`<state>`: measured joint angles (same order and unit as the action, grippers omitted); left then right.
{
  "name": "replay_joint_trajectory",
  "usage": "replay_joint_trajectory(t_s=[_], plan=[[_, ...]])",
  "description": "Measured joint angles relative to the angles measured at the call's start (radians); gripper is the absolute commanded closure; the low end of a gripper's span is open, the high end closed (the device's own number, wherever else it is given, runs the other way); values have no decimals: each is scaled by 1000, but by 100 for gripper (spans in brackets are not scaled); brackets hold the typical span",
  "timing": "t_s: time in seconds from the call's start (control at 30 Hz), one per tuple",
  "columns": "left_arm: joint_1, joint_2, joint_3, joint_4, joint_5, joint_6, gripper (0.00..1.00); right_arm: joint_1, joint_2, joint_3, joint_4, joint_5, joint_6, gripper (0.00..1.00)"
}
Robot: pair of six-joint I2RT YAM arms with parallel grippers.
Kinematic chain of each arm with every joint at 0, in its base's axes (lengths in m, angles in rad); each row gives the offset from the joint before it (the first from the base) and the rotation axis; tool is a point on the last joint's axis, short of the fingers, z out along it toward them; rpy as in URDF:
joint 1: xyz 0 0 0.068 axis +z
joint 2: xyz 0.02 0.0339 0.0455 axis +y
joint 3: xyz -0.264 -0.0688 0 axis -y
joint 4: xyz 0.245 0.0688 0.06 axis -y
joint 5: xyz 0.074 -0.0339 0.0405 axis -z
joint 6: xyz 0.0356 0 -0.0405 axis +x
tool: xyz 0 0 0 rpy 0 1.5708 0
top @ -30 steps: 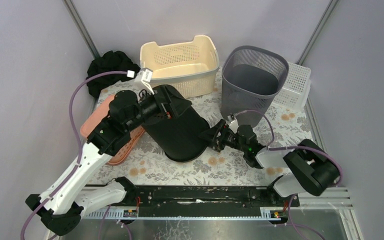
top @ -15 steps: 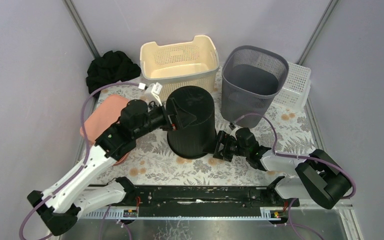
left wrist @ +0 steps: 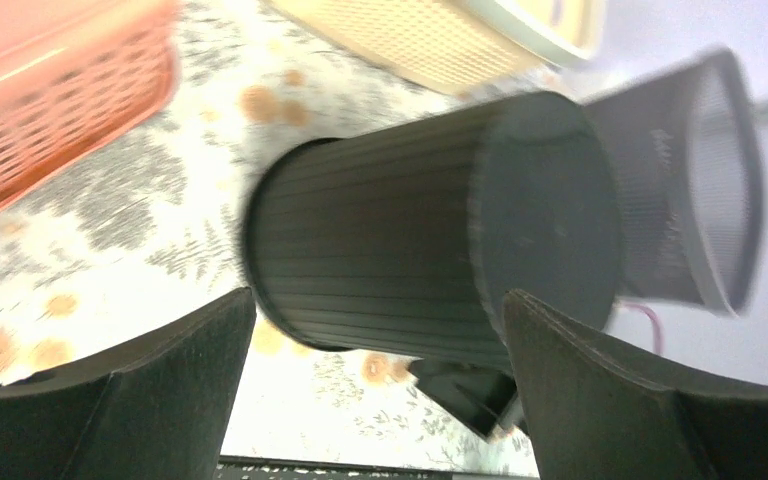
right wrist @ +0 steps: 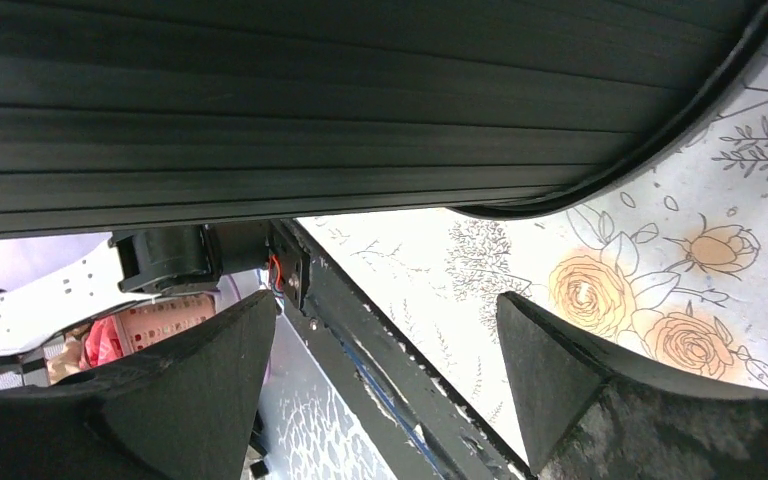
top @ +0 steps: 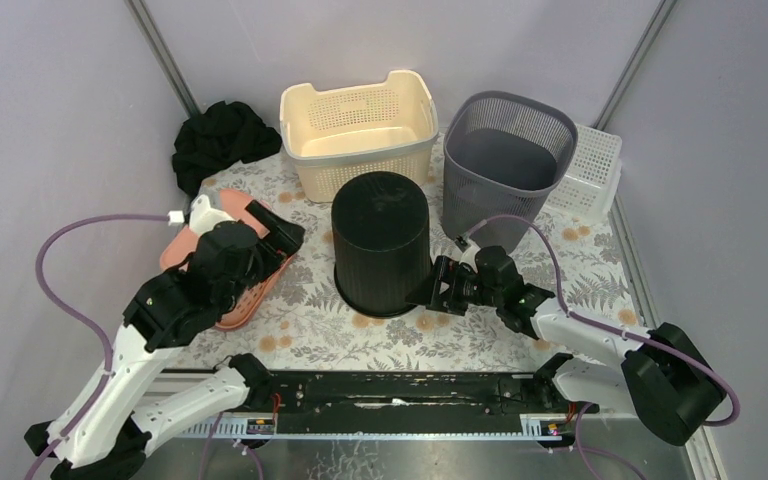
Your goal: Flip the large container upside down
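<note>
The large black ribbed container [top: 381, 243] stands upside down on the floral table, flat base up, rim on the cloth. It shows in the left wrist view [left wrist: 430, 255] and fills the top of the right wrist view [right wrist: 340, 100]. My left gripper [top: 282, 232] is open and empty, drawn back to the left over the pink basket, apart from the container. My right gripper [top: 438, 288] is open and empty, right beside the container's lower right rim.
A pink basket [top: 243, 300] lies under the left arm. A cream basket [top: 360, 130], a grey mesh bin [top: 505, 160] and a white basket [top: 595, 165] stand at the back. A black cloth [top: 220, 135] lies at the back left.
The container went from lying tilted to standing upside down. My left gripper let go of it and pulled back left over the pink basket. My right gripper stayed by its rim.
</note>
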<state>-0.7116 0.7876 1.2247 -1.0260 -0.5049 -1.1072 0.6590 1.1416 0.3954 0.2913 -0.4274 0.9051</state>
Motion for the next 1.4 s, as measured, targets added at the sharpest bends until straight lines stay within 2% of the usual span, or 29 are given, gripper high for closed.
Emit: replay_joint_trajectory(t_s=[0.1, 0.23, 0.57, 0.8, 0.97, 1.2, 1.4], plan=[[0, 43, 15, -177, -85, -172, 0, 0, -16, 18, -27, -20, -21, 12], [15, 93, -10, -308, -127, -338, 0, 0, -18, 19, -42, -57, -38, 12], [67, 173, -123, -389, -163, -605, 0, -1, -29, 0, -32, -136, -39, 12], [151, 217, -188, -389, -176, -705, 0, -1, -29, -6, -31, -167, -48, 12], [277, 235, -201, -329, -205, -631, 0, -1, -11, -6, -30, -169, -58, 13], [513, 251, -359, 10, -134, -306, 0, -1, -3, 6, -48, -169, -70, 13], [562, 346, -410, 293, -42, -51, 0, -1, -6, 17, -71, -169, -71, 13]])
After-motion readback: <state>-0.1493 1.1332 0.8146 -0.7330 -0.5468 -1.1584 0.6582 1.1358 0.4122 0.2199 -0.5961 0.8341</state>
